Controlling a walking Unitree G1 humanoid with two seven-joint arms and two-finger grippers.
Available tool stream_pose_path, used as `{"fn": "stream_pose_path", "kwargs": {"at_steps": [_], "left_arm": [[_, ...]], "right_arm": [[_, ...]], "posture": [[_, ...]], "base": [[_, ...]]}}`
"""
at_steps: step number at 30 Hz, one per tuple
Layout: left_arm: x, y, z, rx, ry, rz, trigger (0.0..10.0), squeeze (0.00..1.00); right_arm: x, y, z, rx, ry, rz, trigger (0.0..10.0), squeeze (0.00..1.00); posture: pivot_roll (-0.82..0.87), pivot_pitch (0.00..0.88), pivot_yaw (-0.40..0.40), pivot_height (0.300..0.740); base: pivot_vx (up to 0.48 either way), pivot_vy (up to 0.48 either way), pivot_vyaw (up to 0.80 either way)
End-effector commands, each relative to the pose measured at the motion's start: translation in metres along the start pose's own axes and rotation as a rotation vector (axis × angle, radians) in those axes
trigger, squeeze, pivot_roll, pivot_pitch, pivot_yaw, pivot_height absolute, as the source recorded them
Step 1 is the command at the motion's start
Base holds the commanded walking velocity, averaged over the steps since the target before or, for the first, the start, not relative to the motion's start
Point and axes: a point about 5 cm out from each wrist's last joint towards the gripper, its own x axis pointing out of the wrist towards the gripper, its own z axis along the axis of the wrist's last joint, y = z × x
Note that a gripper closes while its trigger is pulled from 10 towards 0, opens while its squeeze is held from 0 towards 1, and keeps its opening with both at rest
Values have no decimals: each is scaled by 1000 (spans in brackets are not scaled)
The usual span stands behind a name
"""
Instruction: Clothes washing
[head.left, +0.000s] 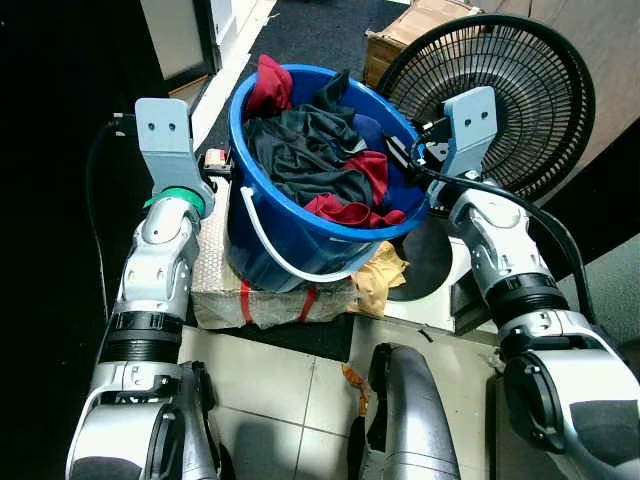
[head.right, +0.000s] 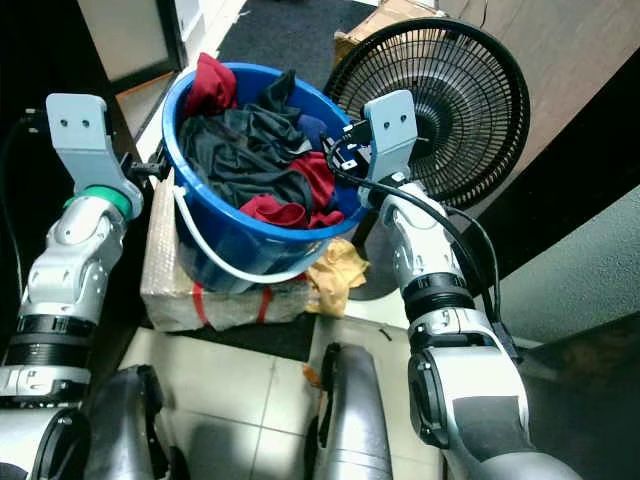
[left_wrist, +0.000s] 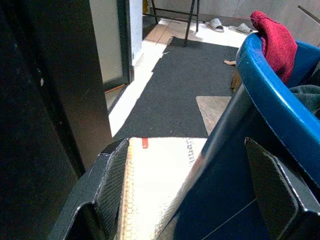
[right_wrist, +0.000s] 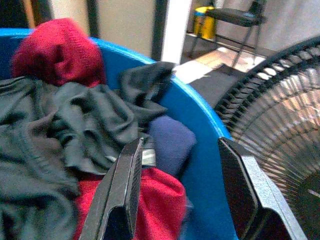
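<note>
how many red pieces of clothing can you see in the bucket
3 red patches show in the blue bucket: one draped over the far rim, one by the right gripper, one at the near rim. Some may be one garment; more may lie buried.

bucket (head.left: 300, 240): blue, white handle | clothes (head.left: 310, 150): red, dark grey, navy | fan (head.left: 530, 90): black

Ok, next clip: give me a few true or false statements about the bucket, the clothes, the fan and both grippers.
1. The blue bucket holds dark and red clothes. True.
2. The bucket stands on bare tiles. False: it sits on a wrapped parcel.
3. The right gripper straddles the bucket's rim with fingers apart. True.
4. The fan is on the robot's left. False: it stands on its right.
5. The left gripper is shut on a red cloth. False: it is open at the bucket's outer wall.
</note>
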Motion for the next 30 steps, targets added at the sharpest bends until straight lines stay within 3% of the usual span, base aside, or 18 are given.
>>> {"fn": "stream_pose_path", "kwargs": {"at_steps": [1,2,5,6,9,16,20,23,24,25,27,28,30], "left_arm": [[-3,0,-8,9,30,-19,10000,0],[-3,0,-8,9,30,-19,10000,0],[-4,7,-7,12,26,-1,10000,0],[-4,7,-7,12,26,-1,10000,0],[-4,8,-8,13,25,0,10000,0],[-4,4,-8,12,23,-9,10000,0],[-6,1,-8,11,21,-23,10000,0],[-9,20,-3,6,-2,3,10000,0],[-9,20,-3,6,-2,3,10000,0],[-9,27,-1,81,-11,12,10000,0],[-9,27,-1,81,-11,12,10000,0],[-8,28,-1,181,-4,-1,10000,0],[-2,2,-11,244,14,-94,10000,0]], "right_arm": [[-13,-25,-8,39,32,-123,10000,0],[-13,-25,-8,39,32,-123,10000,0],[-43,-71,-17,38,84,-364,10000,0],[-43,-71,-17,38,84,-364,10000,0],[-59,-90,-17,16,90,-441,10000,0],[-55,-84,-14,12,71,-392,10000,0],[-44,-62,-16,3,57,-293,10000,0],[-38,-50,-19,0,61,-261,10000,0],[-38,-50,-19,0,61,-261,10000,0],[-38,-49,-19,2,62,-259,10000,0],[-38,-49,-19,2,62,-259,10000,0],[-38,-48,-20,7,63,-256,10000,0],[-36,-42,-22,16,63,-237,10000,0]], "posture": [[-9,185,-24,440],[-9,185,-24,440],[-10,188,-21,440],[-10,188,-21,440],[-21,189,-17,440],[-20,187,-18,440],[-11,186,-16,440],[-8,186,-15,440],[-8,186,-15,440],[-6,184,-18,440],[-6,184,-18,440],[1,186,-20,440],[-5,182,-17,440]], "base": [[0,0,0],[0,0,0],[0,0,0],[0,0,0],[0,0,0],[0,0,0],[0,0,0],[0,0,0],[0,0,0],[0,0,0],[0,0,0],[0,0,0],[0,0,0]]}}
